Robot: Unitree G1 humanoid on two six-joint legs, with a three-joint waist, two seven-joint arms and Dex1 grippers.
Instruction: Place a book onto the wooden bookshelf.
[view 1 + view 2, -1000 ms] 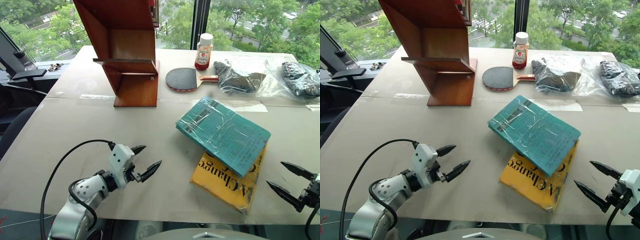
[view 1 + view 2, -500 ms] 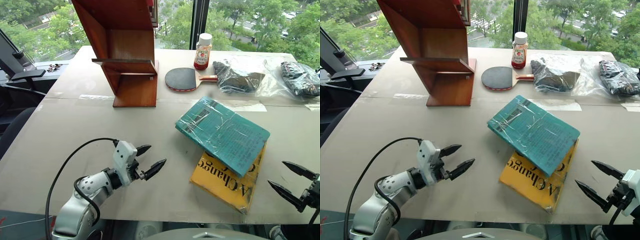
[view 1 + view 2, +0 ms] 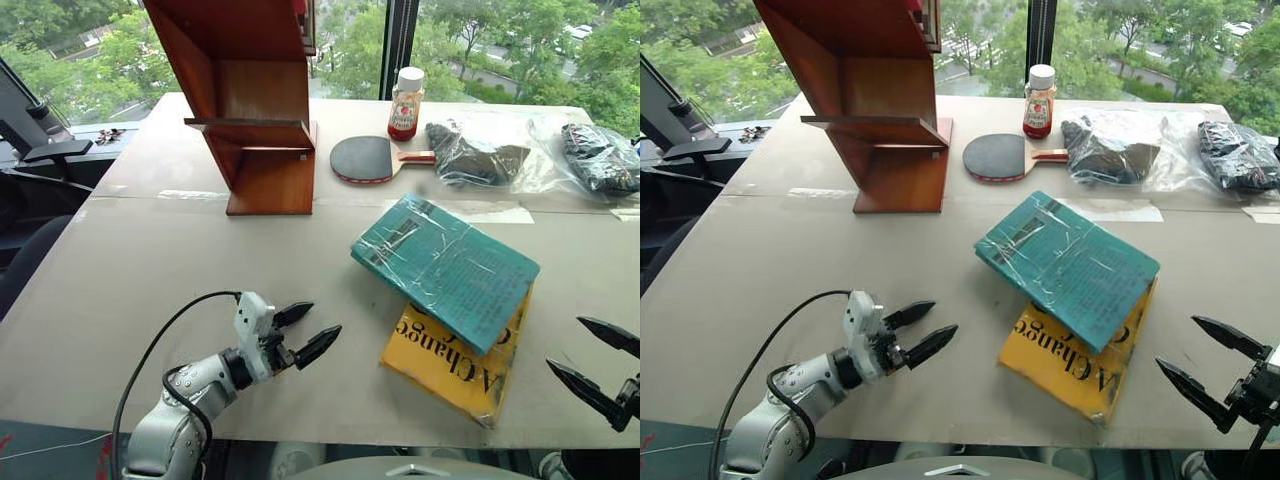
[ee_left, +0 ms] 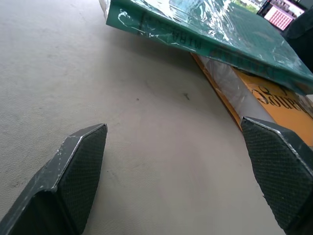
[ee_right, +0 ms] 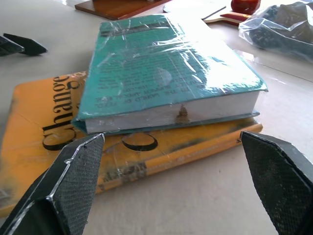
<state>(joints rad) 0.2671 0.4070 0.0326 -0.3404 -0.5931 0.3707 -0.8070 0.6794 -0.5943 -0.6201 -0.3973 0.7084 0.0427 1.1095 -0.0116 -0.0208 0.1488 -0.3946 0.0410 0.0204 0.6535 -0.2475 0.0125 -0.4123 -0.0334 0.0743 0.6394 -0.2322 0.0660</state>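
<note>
Bookshelf (image 3: 250, 90) top beyond frame

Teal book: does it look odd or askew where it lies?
Yes. The teal book lies skewed across the yellow book, its far corner overhanging onto the table. Its plastic wrap is wrinkled, not visibly torn. The wooden bookshelf stands upright.

Table (image 3: 150, 260) bears wooden bookshelf (image 3: 255, 110), yellow book (image 3: 450, 365), paddle (image 3: 365, 158), bottle (image 3: 406, 103), perhaps bagged cloths (image 3: 480, 152).

Yellow book (image 3: 455, 363), paddle (image 3: 364, 158), bottle (image 3: 405, 103), 2 bags (image 3: 478, 152).
</note>
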